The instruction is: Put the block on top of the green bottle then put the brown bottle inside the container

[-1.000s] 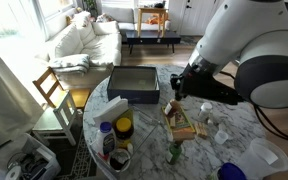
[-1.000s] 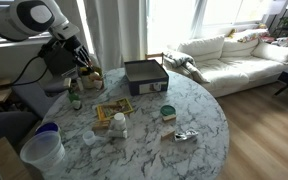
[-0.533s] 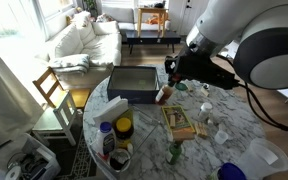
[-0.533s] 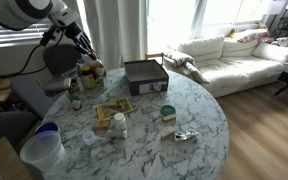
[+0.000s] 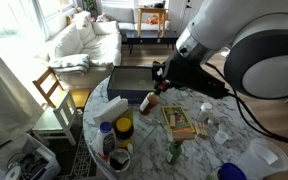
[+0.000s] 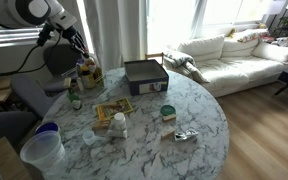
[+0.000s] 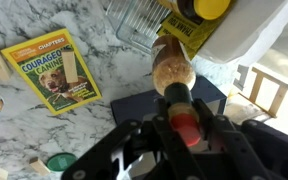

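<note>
Brown bottle (image 5: 148,101) lifted, tilted, seemingly beside dark container (image 5: 124,96); slim green bottle (image 5: 174,152) upright, well apart.

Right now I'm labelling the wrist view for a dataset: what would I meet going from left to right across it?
magazine → brown bottle → wooden chair. The yellow-lidded jar and the dark container overlap the bottle, so I leave them out.
</note>
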`<state>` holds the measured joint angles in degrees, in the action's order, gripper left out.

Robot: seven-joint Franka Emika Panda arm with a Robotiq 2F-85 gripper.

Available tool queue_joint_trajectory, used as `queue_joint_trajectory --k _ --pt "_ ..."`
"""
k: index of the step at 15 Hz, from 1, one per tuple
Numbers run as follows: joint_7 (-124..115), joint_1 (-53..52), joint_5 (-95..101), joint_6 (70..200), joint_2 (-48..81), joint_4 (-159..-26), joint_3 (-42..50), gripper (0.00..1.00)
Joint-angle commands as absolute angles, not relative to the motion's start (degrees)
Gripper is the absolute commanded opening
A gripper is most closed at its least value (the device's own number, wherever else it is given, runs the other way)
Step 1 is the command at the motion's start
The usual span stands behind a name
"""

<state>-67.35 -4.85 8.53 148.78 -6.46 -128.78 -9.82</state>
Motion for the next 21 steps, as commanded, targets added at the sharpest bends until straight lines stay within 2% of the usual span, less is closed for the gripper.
queue_joint_trajectory --k 1,7,21 --pt "-62.73 -6.1 5.28 149.88 -5.07 -129.2 -9.99 0.08" --pt "-63.78 -6.65 9.25 154.67 -0.91 -129.57 -10.3 0.08" --pt "-58.67 -11.05 15.14 154.32 10.43 -123.88 -8.31 0.08"
